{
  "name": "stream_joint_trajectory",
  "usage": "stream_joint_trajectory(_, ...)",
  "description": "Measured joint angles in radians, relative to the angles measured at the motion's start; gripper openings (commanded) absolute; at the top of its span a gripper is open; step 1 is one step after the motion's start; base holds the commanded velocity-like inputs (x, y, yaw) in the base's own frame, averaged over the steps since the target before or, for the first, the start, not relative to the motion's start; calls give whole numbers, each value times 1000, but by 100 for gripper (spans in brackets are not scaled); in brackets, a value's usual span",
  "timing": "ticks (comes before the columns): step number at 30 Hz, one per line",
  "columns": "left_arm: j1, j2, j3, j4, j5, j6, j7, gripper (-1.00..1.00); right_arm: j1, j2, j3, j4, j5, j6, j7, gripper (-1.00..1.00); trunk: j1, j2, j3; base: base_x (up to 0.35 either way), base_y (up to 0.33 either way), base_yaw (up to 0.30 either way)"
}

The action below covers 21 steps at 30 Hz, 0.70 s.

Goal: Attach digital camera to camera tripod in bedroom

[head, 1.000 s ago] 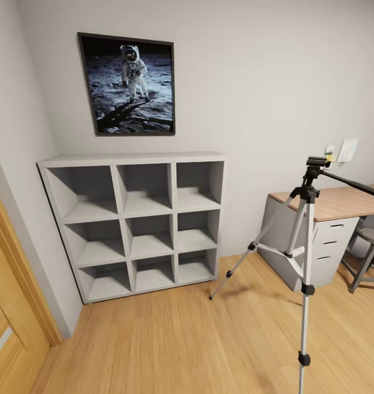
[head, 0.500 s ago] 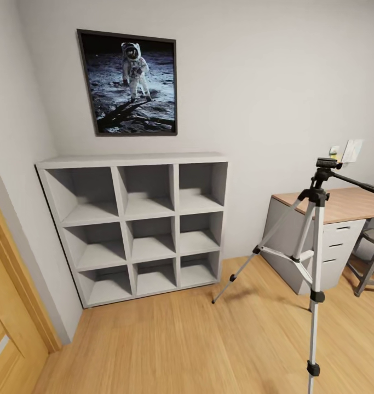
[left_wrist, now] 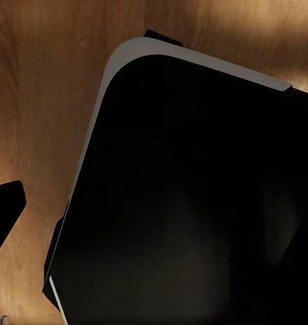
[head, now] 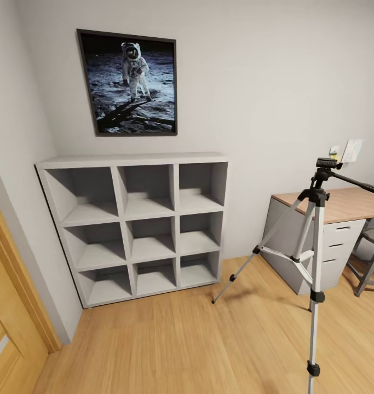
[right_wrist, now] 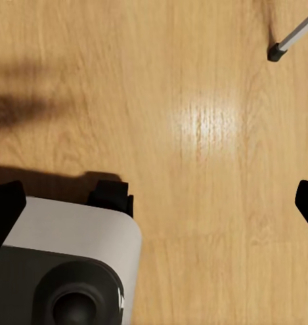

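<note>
Head view steadied after swinging left; found camera tripod point(head: 315, 241) at right before the counter point(head: 345, 201), cube shelving point(head: 134, 224) far left; digital camera unseen; state of jaws impossible to tell; approach apparently paused.

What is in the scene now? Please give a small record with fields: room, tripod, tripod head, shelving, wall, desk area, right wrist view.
room: bedroom, light wood plank floor, pale grey walls
tripod: camera tripod upright on the floor, legs spread, at the head view's right
tripod head: bare, no camera mounted
shelving: white cube shelving against the wall, its cubes empty
wall: astronaut picture above the shelving
desk area: desk behind the tripod, stool beside it
right wrist view: floor, one tripod foot
</note>
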Motion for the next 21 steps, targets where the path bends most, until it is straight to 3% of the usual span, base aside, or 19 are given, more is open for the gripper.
stream_joint_trajectory(21,0,0,2,0,2,0,1,100,0,0,0,-1,-1,6,0,100,0,0,0,0,3,-216)
